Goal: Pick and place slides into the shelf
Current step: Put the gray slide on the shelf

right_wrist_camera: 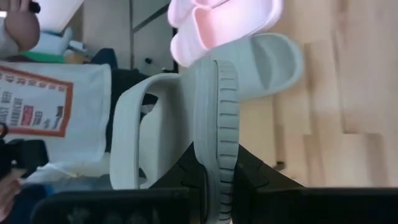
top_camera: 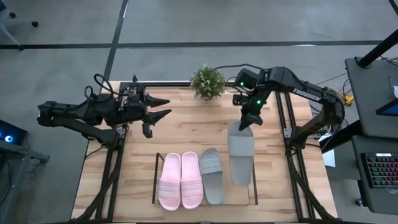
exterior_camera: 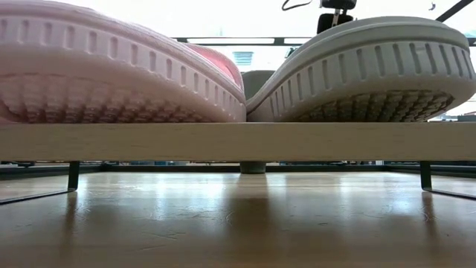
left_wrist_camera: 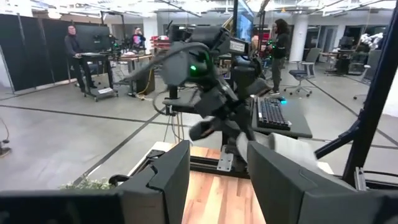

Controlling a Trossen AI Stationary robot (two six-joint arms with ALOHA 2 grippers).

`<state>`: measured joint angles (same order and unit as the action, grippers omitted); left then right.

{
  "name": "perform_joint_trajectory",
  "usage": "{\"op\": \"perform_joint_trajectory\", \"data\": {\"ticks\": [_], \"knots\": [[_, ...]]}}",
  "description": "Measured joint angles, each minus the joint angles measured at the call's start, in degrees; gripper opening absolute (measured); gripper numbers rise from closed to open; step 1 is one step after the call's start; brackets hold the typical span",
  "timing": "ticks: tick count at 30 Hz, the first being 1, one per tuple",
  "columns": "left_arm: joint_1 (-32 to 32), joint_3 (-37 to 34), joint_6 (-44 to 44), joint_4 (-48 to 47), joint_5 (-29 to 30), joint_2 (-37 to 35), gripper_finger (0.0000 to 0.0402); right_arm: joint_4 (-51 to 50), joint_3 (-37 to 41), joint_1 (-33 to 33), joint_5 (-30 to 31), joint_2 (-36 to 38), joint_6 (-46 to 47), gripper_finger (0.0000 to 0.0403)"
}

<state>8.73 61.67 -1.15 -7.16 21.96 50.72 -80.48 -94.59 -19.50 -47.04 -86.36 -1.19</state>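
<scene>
My right gripper point(top_camera: 245, 122) is shut on a grey slide point(top_camera: 240, 155) over the right part of the shelf point(top_camera: 155, 180), a low light wood board on black wire legs. In the shelf lie a pink pair point(top_camera: 181, 180) and a second grey slide point(top_camera: 212, 176), side by side on their soles. The near ends of a pink slide point(exterior_camera: 111, 67) and a grey slide point(exterior_camera: 372, 67) show in the low view. My left gripper point(top_camera: 159, 113) is open and empty, above the table's far left. My right gripper pinches the grey slide's toe end point(right_wrist_camera: 216, 177) between its two fingers, one on each face of the sole, the ribbed sole edge between them. The fingers slant down from the far side and lie along the slide. The heel end point(top_camera: 241, 183) is over the shelf; whether it rests there does not show.
A small potted plant point(top_camera: 207, 82) stands at the table's far edge, between the arms. Black frame rails point(top_camera: 290, 124) run along both table sides. Bare wood lies between the shelf and the left arm. People stand in the room beyond point(left_wrist_camera: 73, 46).
</scene>
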Motion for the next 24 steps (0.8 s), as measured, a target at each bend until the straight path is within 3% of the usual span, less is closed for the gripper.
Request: {"op": "perform_joint_trajectory", "data": {"ticks": [15,24], "knots": [[0.0,-0.3,0.0,-2.4,1.5,0.7,0.0146,18.7,11.4,6.8,-4.1,0.0,10.7,0.0026],[0.0,-0.3,0.0,-2.4,1.5,0.6,0.0146,20.6,14.6,6.9,-4.2,0.0,10.5,0.0026]]}}
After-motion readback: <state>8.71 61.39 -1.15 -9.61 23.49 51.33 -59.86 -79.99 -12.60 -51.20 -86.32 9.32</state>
